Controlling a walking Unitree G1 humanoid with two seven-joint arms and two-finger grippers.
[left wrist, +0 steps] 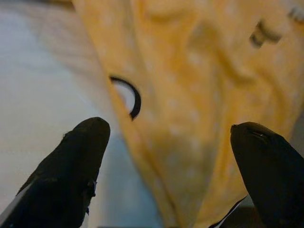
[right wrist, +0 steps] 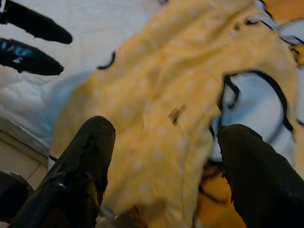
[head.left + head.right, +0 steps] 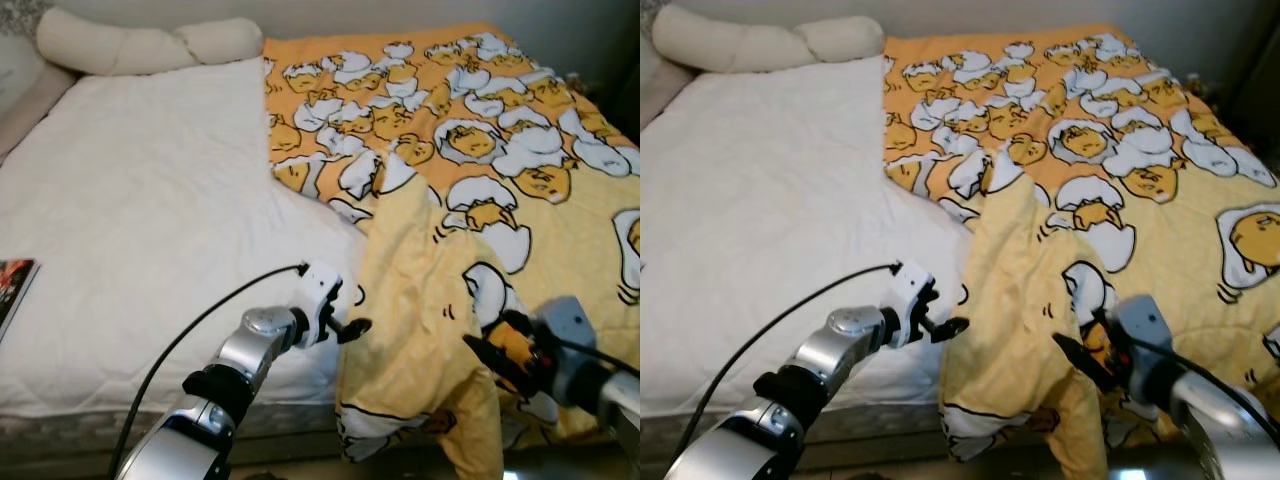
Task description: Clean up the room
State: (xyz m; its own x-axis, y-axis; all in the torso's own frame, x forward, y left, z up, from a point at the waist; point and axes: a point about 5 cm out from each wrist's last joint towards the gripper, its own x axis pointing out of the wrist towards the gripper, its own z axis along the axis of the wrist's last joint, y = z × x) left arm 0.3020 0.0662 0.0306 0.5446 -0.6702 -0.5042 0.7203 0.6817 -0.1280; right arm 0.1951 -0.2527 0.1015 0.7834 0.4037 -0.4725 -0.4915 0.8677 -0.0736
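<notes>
A yellow blanket [image 3: 500,150] printed with egg cartoons covers the right half of the bed. Its near left corner [image 3: 415,300] is bunched up and folded over, and it hangs over the bed's front edge. My left gripper [image 3: 355,325] is open at the left side of that bunched fold, with its fingertips [image 1: 90,137] just short of the cloth. From the right, my right gripper [image 3: 478,348] is also open. Its fingers [image 2: 90,147] spread on either side of the yellow cloth [image 2: 156,109] without closing on it.
The white sheet [image 3: 150,220] lies bare on the left half of the bed. Two pale pillows [image 3: 140,45] lie along the head end. A book or magazine [image 3: 10,285] sits at the bed's left edge. The mattress's front edge [image 3: 90,425] runs just below my arms.
</notes>
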